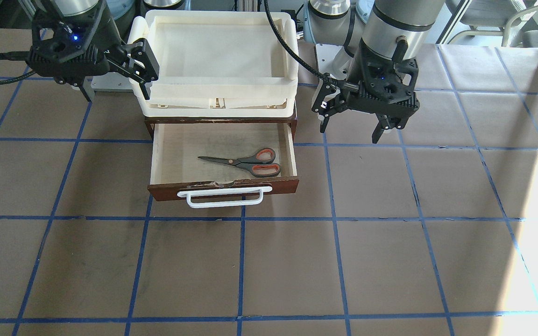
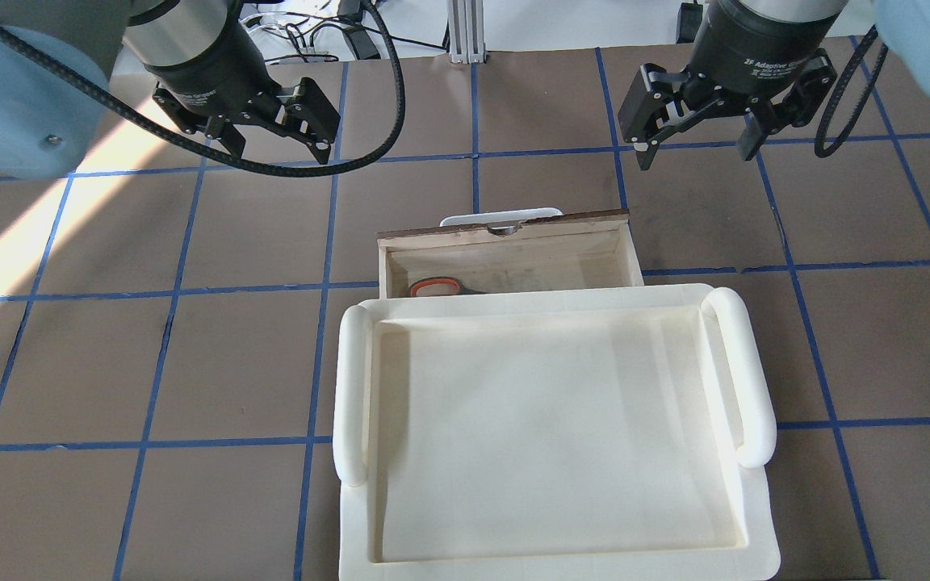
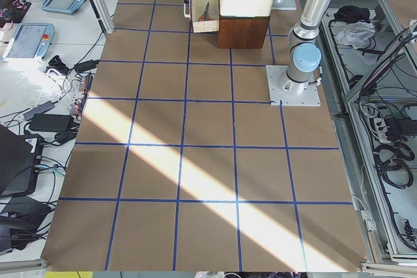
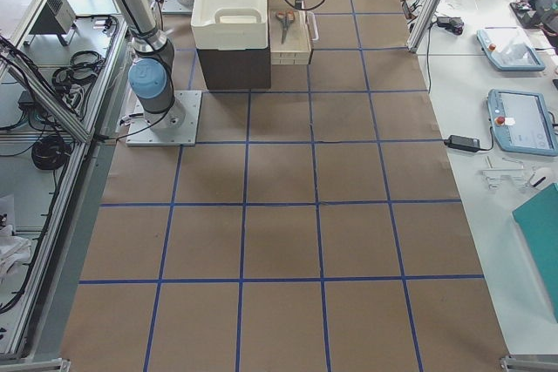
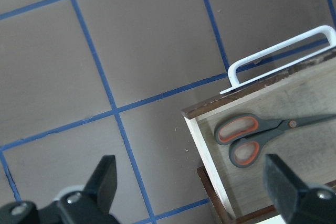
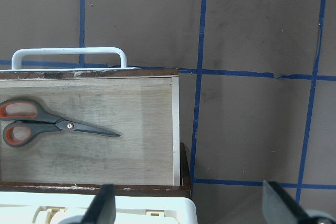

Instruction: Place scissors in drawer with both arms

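The scissors (image 1: 245,162) lie flat inside the open drawer (image 1: 224,188), blades toward the robot's right, handles toward its left. They also show in the left wrist view (image 5: 262,135) and the right wrist view (image 6: 47,124). In the overhead view only a red-orange loop (image 2: 435,287) peeks out from under the tray. My left gripper (image 1: 349,133) is open and empty, hanging above the table beside the drawer's left side. My right gripper (image 1: 117,95) is open and empty, up beside the tray's other end. Neither touches the drawer (image 2: 505,230).
A cream-white plastic tray (image 2: 352,387) sits on top of the dark wooden cabinet and overhangs the back of the drawer. The drawer's white bar handle (image 1: 224,196) points away from the robot. Brown paper with blue tape lines (image 1: 334,261) covers the table.
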Controlling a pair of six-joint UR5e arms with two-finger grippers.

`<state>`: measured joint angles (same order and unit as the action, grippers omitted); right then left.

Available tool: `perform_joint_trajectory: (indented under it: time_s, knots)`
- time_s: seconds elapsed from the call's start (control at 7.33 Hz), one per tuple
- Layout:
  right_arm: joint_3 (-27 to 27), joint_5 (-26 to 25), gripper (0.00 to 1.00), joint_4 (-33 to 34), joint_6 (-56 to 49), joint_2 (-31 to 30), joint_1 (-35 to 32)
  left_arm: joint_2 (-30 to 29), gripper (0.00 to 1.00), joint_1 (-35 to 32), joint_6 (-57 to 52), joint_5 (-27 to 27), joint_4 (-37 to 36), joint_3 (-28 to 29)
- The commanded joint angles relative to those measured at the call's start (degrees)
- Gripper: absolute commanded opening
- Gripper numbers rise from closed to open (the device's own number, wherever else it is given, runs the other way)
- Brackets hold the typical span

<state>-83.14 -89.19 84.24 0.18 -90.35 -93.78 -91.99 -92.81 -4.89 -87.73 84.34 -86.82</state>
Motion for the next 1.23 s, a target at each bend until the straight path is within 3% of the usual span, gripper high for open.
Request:
perform_joint_trajectory:
  time_s: [0.0, 1.09]
  knots:
    - [0.0, 0.07, 1.0, 0.22, 0.0, 0.0, 0.0, 1.46, 1.0, 3.94, 0.94, -2.36, 4.5, -0.1]
    - [0.0, 0.16, 1.0, 0.48, 0.0, 0.09, 0.0, 3.22, 1.0, 6.77, 0.85, -2.09, 5.74, -1.07]
